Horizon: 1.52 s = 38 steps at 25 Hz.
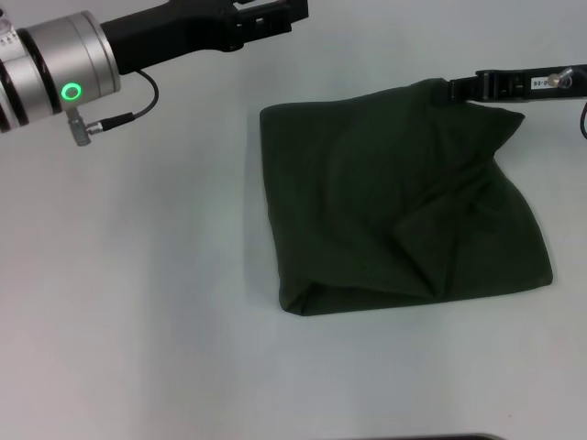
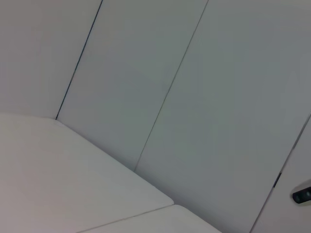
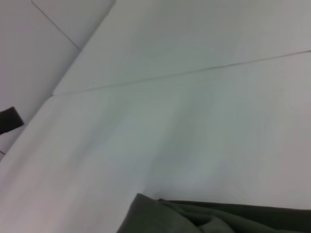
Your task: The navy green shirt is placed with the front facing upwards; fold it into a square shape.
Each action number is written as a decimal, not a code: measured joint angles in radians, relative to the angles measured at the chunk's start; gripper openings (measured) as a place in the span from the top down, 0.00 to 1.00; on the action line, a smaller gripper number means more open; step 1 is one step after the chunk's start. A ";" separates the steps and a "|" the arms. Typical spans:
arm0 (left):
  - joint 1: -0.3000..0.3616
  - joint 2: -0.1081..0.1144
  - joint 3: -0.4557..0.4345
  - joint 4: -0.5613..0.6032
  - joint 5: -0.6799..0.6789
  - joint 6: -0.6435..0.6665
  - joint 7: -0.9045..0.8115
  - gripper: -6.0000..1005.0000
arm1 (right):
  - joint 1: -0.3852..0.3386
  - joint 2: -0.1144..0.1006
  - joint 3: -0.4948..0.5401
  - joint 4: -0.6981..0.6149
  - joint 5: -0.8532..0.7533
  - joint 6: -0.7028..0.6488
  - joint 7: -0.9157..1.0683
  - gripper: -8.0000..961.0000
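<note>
One navy green shirt (image 1: 404, 202) lies folded into a rough square, right of centre on the white table (image 1: 138, 302). Right gripper (image 1: 456, 89) touches its far right corner, grip unclear. Left gripper (image 1: 275, 14) hovers far left, apart; fingers open.

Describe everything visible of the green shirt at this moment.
The navy green shirt lies on the white table, folded into a rough, puffy square of dark olive cloth with creases. No lettering, label or sleeves show. Its left edge is straight and its right side bulges. The right gripper meets its far right corner; the left gripper is at the far left.
</note>
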State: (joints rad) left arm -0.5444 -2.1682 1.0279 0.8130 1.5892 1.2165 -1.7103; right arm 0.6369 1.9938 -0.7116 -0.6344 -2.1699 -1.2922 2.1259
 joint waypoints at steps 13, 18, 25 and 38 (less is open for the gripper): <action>0.005 0.001 -0.003 -0.002 0.000 0.000 0.000 0.09 | -0.073 0.011 0.116 -0.053 0.095 -0.001 -0.083 0.48; 0.006 0.001 -0.002 -0.002 0.000 0.001 0.000 0.09 | -0.132 -0.008 0.119 -0.077 0.196 -0.144 -0.156 0.37; 0.006 0.001 -0.004 -0.002 0.000 0.001 0.010 0.09 | -0.122 -0.031 0.077 -0.078 0.128 -0.287 -0.186 0.19; 0.008 0.001 -0.004 -0.013 0.000 0.019 0.022 0.09 | -0.038 -0.015 -0.021 -0.079 -0.052 -0.355 -0.126 0.20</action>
State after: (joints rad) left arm -0.5363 -2.1675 1.0236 0.8000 1.5891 1.2354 -1.6879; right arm 0.5985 1.9793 -0.7328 -0.7132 -2.2222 -1.6470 1.9994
